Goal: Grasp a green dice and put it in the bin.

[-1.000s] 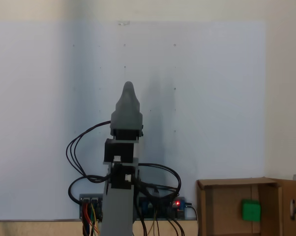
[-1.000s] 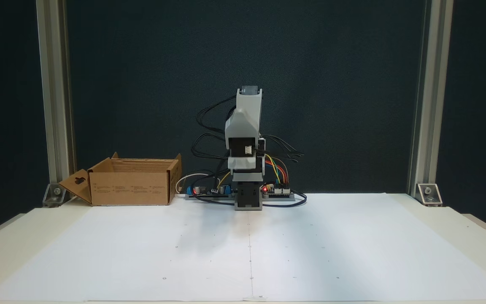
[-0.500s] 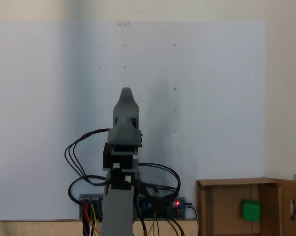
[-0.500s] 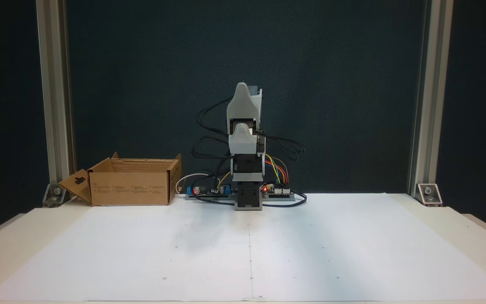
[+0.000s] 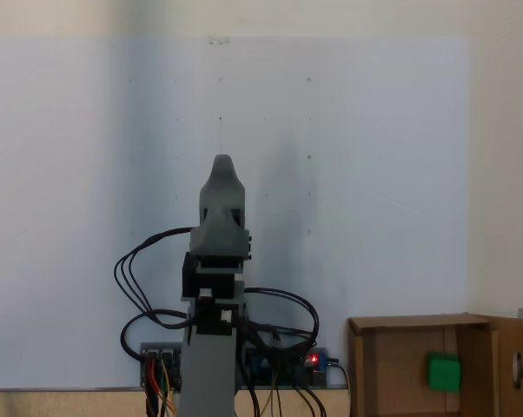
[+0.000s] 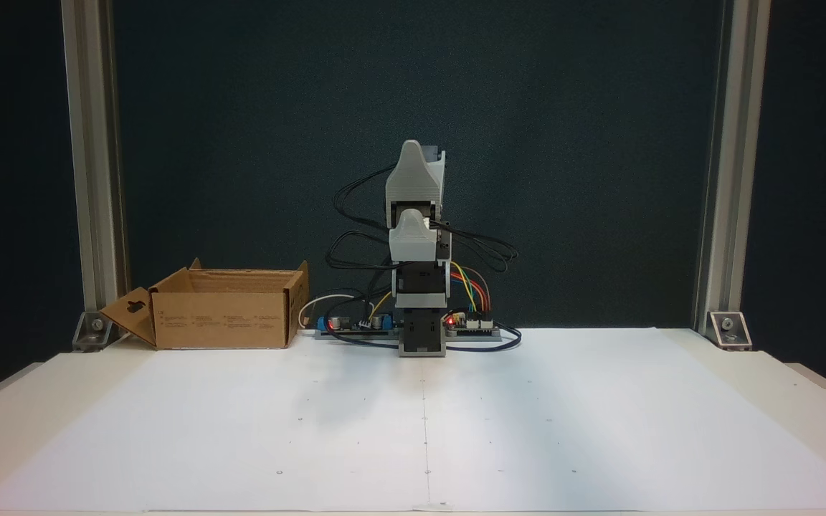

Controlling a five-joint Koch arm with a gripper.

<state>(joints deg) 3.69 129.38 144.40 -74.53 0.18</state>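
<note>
At centre, above the base: jaws folded upright, one behind the other, so apart or together cannot be told; nothing held. Right near corner: green dice [image 5: 443, 371] lying inside the bin [image 5: 409, 365], so task judged complete. Desk [image 6: 599, 430] bears white paper.

The arm [image 6: 419, 287] stands folded upright over its base, its pincer [image 5: 221, 165] empty.

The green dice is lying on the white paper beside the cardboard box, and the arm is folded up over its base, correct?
Not quite. The green dice is inside the cardboard box, resting on its floor, as the fixed view from above shows. The rest holds: the arm is folded up over its base.
</note>
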